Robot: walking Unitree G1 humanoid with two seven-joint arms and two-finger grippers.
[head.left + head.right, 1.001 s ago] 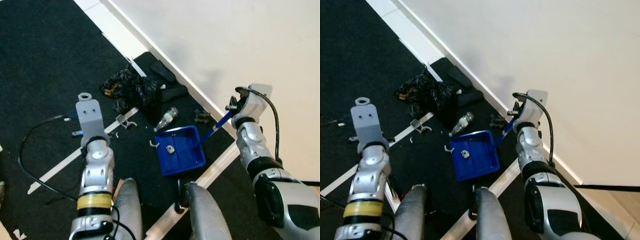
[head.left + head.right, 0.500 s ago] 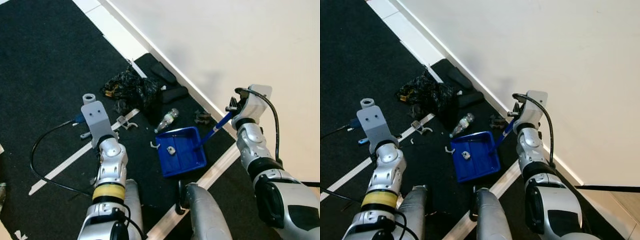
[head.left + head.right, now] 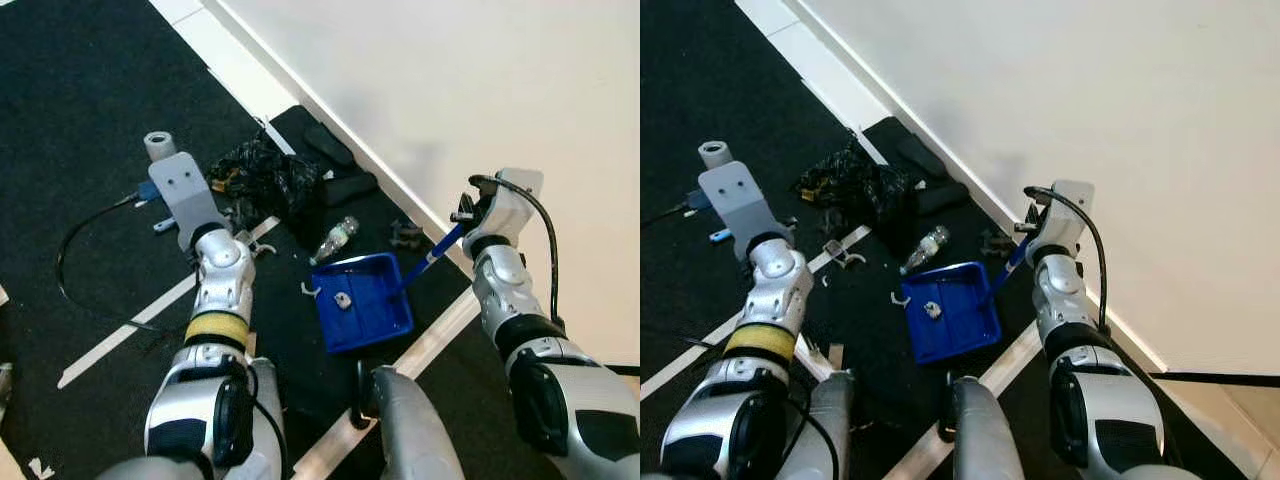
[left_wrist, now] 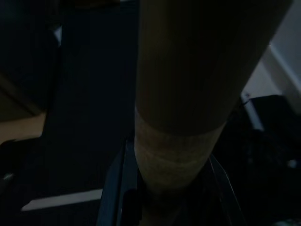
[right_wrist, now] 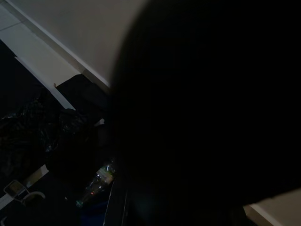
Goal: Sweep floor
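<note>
Black bag (image 3: 265,180), plastic bottle (image 3: 333,238) beside blue dustpan (image 3: 362,302); cable (image 3: 85,275) left.

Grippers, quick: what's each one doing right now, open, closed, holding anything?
Left gripper: closed on a broom handle.
Right gripper: closed on the dustpan handle.

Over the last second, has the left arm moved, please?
Yes. The left arm has swung forward, toward the black bag, while the blue dustpan kept its place.
</note>
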